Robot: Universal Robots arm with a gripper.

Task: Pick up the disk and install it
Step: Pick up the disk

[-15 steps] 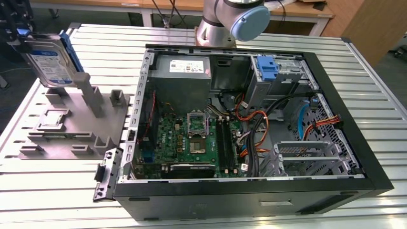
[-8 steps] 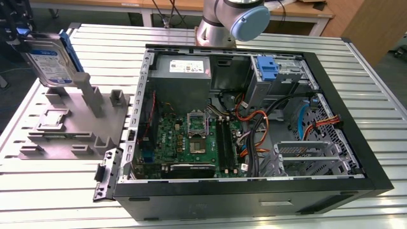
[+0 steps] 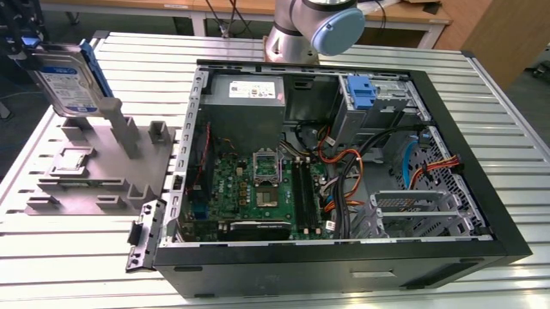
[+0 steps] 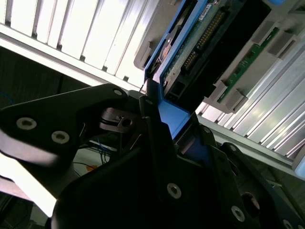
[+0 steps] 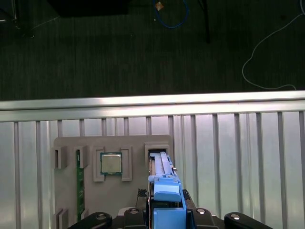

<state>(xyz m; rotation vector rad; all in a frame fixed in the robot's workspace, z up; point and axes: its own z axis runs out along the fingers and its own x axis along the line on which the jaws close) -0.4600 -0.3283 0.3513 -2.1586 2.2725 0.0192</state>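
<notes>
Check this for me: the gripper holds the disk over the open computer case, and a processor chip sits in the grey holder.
Not right. The gripper holds the disk over the grey holder, beside the open computer case, as the exterior view shows. The processor chip does sit in the holder.

A robotics lab or workshop: a slatted aluminium worktop carries an opened computer case and, beneath the gripper, a grey parts fixture. Loose cables trail over dark carpet beyond.
</notes>
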